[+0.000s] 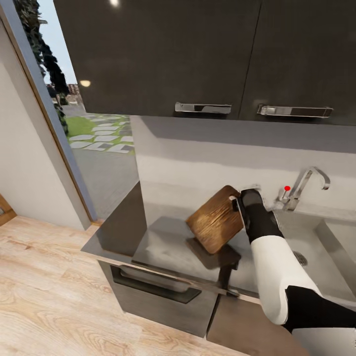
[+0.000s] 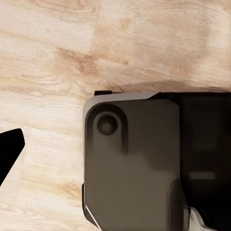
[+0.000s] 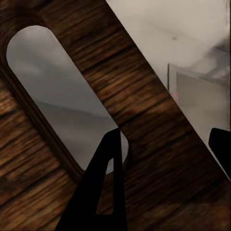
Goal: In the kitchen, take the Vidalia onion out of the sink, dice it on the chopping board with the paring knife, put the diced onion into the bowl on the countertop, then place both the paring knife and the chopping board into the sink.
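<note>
My right gripper (image 1: 238,201) is shut on the brown wooden chopping board (image 1: 213,225) and holds it tilted on edge, clear of the grey countertop (image 1: 163,244), where its shadow falls. In the right wrist view the board (image 3: 159,120) runs between my fingers. One dark fingertip (image 3: 103,192) lies by the oval slot (image 3: 57,96), and the other sits past the board's edge. The grey sink (image 1: 321,247) with its chrome tap (image 1: 302,190) lies just right of the board. The left wrist view has one dark fingertip (image 2: 9,149) over the wood floor. The Vidalia onion, paring knife and bowl are out of view.
Dark upper cabinets (image 1: 198,54) with chrome handles hang above the counter. A drawer with a dark handle (image 1: 153,288) sits under the counter's front edge. An open doorway (image 1: 94,133) is at the left. Part of the robot's dark base (image 2: 144,168) stands on the plank floor.
</note>
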Controlling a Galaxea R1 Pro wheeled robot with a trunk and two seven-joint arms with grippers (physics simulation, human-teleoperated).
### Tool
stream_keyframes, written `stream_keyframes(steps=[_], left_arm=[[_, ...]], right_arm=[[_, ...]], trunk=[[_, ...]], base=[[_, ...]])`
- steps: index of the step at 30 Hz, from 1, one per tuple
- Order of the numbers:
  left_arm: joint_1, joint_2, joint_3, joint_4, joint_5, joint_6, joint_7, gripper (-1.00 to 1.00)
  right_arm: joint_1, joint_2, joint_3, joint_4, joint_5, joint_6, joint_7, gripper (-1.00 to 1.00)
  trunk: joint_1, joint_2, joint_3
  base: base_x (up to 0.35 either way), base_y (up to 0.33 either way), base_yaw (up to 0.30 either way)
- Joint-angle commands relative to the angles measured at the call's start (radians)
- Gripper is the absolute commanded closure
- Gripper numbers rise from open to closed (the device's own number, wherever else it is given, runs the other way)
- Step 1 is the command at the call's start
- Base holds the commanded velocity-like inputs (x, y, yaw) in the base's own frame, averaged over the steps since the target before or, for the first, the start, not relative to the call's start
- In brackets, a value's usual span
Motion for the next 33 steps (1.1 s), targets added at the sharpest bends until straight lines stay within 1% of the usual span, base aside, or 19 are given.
stream_keyframes(steps=[1, 2, 3, 4, 5, 6, 7, 9, 10, 11, 13, 14, 18, 23, 27, 29, 31, 32, 33], left_arm=[[0.000, 0.000, 0.001, -0.001, 0.000, -0.002, -0.001, -1.00], [0.000, 0.000, 0.000, -0.001, 0.000, -0.002, -0.001, -1.00], [0.000, 0.000, 0.000, -0.001, 0.000, -0.001, -0.001, -1.00], [0.000, -0.001, 0.000, 0.000, 0.000, -0.001, -0.001, -1.00], [0.000, -0.001, 0.000, 0.000, 0.000, -0.001, -0.001, -1.00], [0.000, 0.000, -0.001, 0.000, 0.000, 0.000, -0.001, -1.00], [0.000, 0.000, 0.000, 0.000, 0.000, 0.000, -0.001, -1.00], [0.000, 0.000, 0.000, 0.000, -0.001, 0.000, -0.001, -1.00], [0.000, 0.000, 0.000, 0.000, -0.001, 0.000, -0.001, -1.00], [0.000, 0.000, 0.000, 0.000, -0.002, 0.000, -0.001, -1.00], [0.000, 0.000, -0.001, 0.000, -0.003, 0.000, -0.001, -1.00], [0.000, 0.000, -0.001, 0.000, -0.003, 0.000, -0.001, -1.00], [0.000, 0.001, -0.001, -0.002, -0.005, 0.000, -0.001, -1.00], [0.000, 0.000, -0.001, -0.011, -0.006, -0.001, -0.001, -1.00], [0.000, -0.001, -0.002, -0.015, -0.007, -0.002, -0.001, -1.00], [0.000, -0.001, -0.002, -0.015, -0.007, -0.002, -0.001, -1.00], [0.000, -0.001, -0.004, -0.015, -0.007, -0.012, -0.001, -1.00], [0.000, -0.001, -0.004, -0.014, -0.007, -0.016, -0.001, -1.00], [0.000, -0.001, -0.005, -0.014, -0.007, -0.026, -0.001, -1.00]], right_arm=[[-0.001, 0.008, -0.004, -0.002, -0.015, 0.004, -0.036, 1.00], [-0.001, 0.013, -0.006, -0.003, -0.033, 0.004, -0.070, 1.00], [-0.001, 0.014, -0.008, -0.003, -0.043, 0.005, -0.087, 1.00], [-0.001, 0.016, -0.016, -0.004, -0.066, 0.005, -0.122, 1.00], [-0.001, 0.018, -0.038, -0.005, -0.096, 0.005, -0.157, 1.00], [-0.001, 0.019, -0.055, -0.005, -0.114, 0.005, -0.174, 1.00], [-0.001, 0.019, -0.100, -0.005, -0.155, 0.005, -0.205, 1.00], [-0.001, 0.020, -0.219, -0.005, -0.251, 0.005, -0.261, 1.00], [-0.001, 0.017, -0.315, -0.004, -0.330, 0.004, -0.318, 1.00], [-0.001, 0.017, -0.332, -0.004, -0.344, 0.004, -0.332, 1.00], [-0.001, 0.014, -0.371, -0.005, -0.376, 0.002, -0.382, 1.00], [-0.001, 0.013, -0.380, -0.005, -0.384, 0.001, -0.399, 1.00], [-0.001, 0.012, -0.392, -0.005, -0.396, -0.002, -0.427, 1.00], [-0.001, 0.011, -0.396, -0.005, -0.398, -0.003, -0.462, 1.00], [0.000, 0.008, -0.402, -0.005, -0.399, -0.003, -0.471, 1.00], [0.000, 0.008, -0.423, -0.005, -0.399, -0.003, -0.472, 1.00], [-0.001, 0.008, -0.475, -0.005, -0.399, -0.001, -0.473, 1.00], [-0.001, 0.007, -0.487, -0.005, -0.399, -0.001, -0.473, 1.00], [-0.001, 0.007, -0.508, -0.005, -0.399, 0.000, -0.473, 1.00]], trunk=[[0.001, -0.002, -0.002], [0.001, -0.002, -0.002], [0.001, -0.002, -0.002], [0.001, -0.002, -0.002], [0.001, -0.002, -0.002], [0.001, -0.002, -0.002], [0.001, -0.002, -0.002], [0.001, -0.002, -0.002], [0.001, -0.002, -0.002], [0.001, -0.002, -0.002], [0.001, -0.002, -0.002], [0.001, -0.002, -0.002], [0.001, -0.002, -0.002], [0.001, -0.002, -0.001], [0.001, -0.002, 0.003], [0.001, -0.002, 0.005], [0.001, -0.002, 0.007], [0.001, -0.002, 0.008], [0.001, -0.002, 0.009]], base=[[0.000, 0.000, 0.000], [0.000, 0.000, 0.000], [0.000, 0.000, 0.000], [0.000, 0.000, 0.000], [0.000, 0.000, 0.000], [0.000, 0.000, 0.000], [0.000, 0.000, 0.000], [0.000, 0.000, 0.000], [0.000, 0.000, 0.000], [0.000, 0.000, 0.000], [0.000, 0.000, 0.000], [0.000, 0.000, 0.000], [0.000, 0.000, 0.000], [0.000, 0.000, -0.033], [0.000, 0.000, -0.158], [0.000, 0.000, -0.187], [0.000, 0.000, -0.195], [0.000, 0.000, -0.197], [0.000, 0.000, -0.199]])
